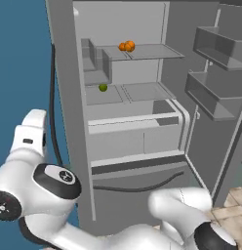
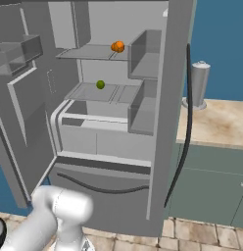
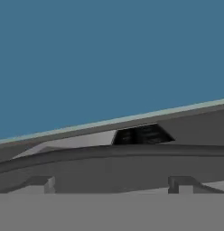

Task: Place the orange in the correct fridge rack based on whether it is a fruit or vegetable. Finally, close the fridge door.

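White arm [image 1: 54, 195] folded low, elbow bent, fingers [image 3: 41, 182] apart (tips barely visible), holding nothing

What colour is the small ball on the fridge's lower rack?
Green: the small round ball on the lower grey rack, clearest in the right base view.

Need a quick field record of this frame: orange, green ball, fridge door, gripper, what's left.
orange: on the upper fridge rack, resting free of the gripper
green ball: on the rack below, alone
fridge door: swung wide open, grey bins on its inner face
grey cylinder: upright on the counter beside the fridge
gripper: finger tips apart, nothing between them, facing a dark grey edge under a blue wall
left to do: close the door; the orange already sits on a rack
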